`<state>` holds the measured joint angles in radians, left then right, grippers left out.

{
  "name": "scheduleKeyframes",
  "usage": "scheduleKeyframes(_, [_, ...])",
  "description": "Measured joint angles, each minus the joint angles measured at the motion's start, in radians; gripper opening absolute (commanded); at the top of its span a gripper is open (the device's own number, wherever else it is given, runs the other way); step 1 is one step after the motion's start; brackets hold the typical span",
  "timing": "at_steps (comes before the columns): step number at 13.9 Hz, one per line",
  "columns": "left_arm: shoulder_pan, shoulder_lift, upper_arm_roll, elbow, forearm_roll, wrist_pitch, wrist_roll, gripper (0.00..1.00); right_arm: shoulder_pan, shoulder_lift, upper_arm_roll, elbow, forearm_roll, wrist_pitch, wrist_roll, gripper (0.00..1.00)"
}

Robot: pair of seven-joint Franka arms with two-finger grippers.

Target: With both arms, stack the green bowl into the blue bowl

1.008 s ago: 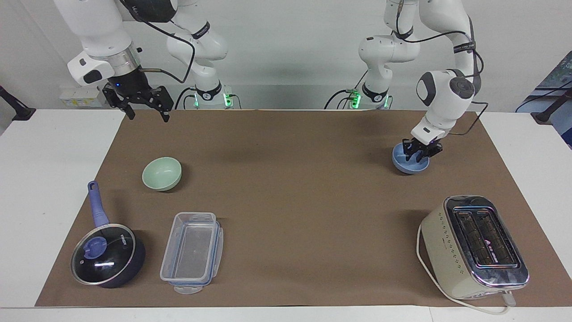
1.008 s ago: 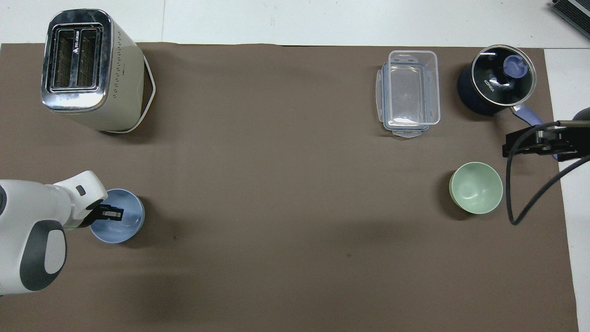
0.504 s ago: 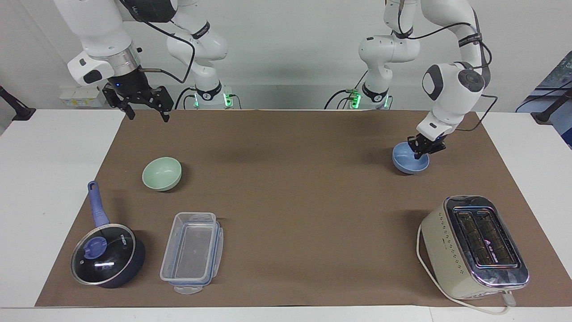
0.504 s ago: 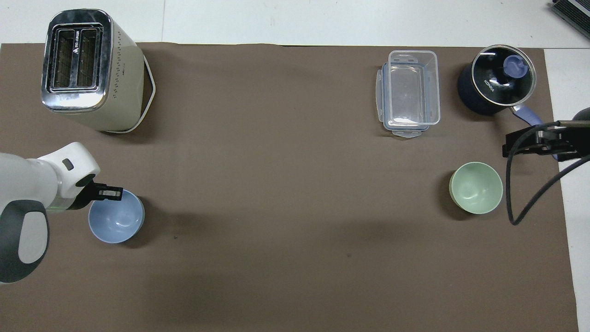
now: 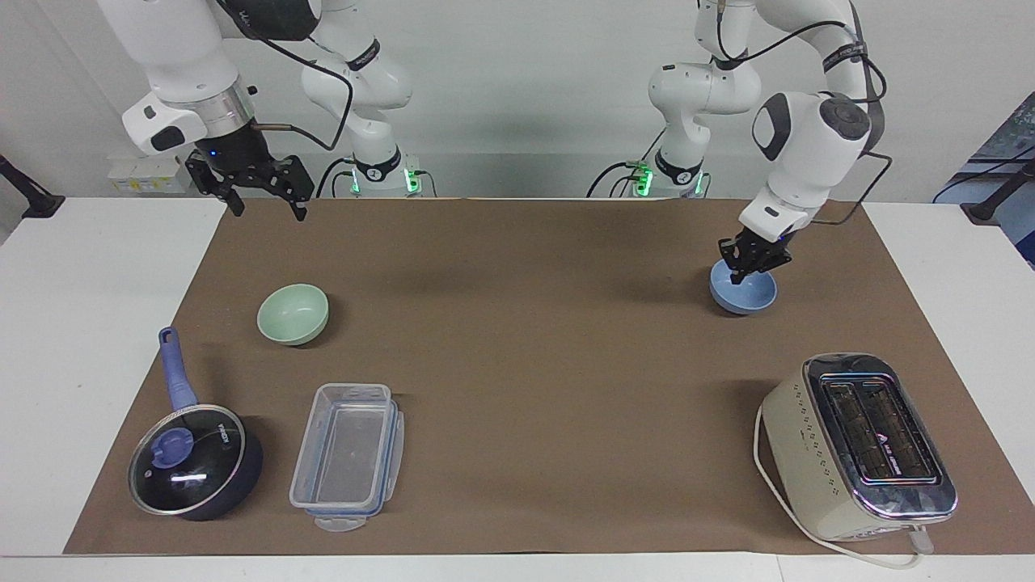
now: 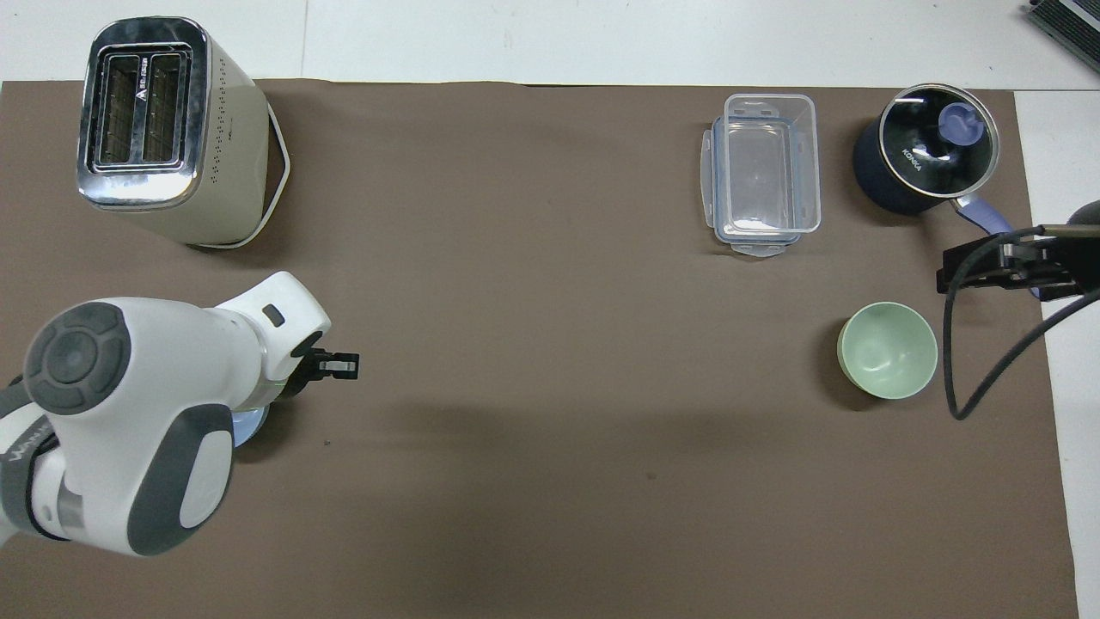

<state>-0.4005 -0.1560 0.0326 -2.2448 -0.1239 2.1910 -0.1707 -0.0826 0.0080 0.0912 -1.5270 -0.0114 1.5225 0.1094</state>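
Green bowl (image 5: 293, 314): pale mint, matte, plain, upright

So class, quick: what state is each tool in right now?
Left tool: shut, holding nothing, up in the air near the blue bowl.
Right tool: open, holding nothing, up in the air near the green bowl.

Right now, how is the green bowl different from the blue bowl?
The green bowl is pale mint; the blue bowl is periwinkle. The green bowl sits untouched toward the right arm's end; the blue bowl sits toward the left arm's end, with the shut left gripper in the air clear of its rim. Both are small, round, plain, upright and empty on the brown mat.
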Motion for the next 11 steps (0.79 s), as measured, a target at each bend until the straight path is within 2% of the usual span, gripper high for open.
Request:
scheduleKeyframes(3, [-0.074,0.013,-0.001,0.0,0.0,0.023,-0.053,0.0,0.0,0.0,0.0,0.0,0.0,0.0,0.0,1.0])
scheduleKeyframes(6, [-0.054,0.019,0.022,0.004,0.0,0.018,-0.052,0.0,0.0,0.0,0.0,0.0,0.0,0.0,0.0,1.0])
scheduleKeyframes(7, [-0.034,0.018,0.028,0.012,0.001,-0.003,-0.047,0.03,0.0,0.0,0.0,0.0,0.0,0.0,0.0,1.0])
scheduleKeyframes(8, [-0.016,0.015,0.032,0.023,0.011,-0.042,-0.04,0.55,0.0,0.0,0.0,0.0,0.0,0.0,0.0,1.0])
scheduleKeyframes(9, [-0.005,0.012,0.034,0.033,0.031,-0.079,-0.037,1.0,0.0,0.0,0.0,0.0,0.0,0.0,0.0,1.0])
scheduleKeyframes(11, [-0.001,0.004,0.033,0.041,0.05,-0.115,-0.036,1.0,0.0,0.0,0.0,0.0,0.0,0.0,0.0,1.0])
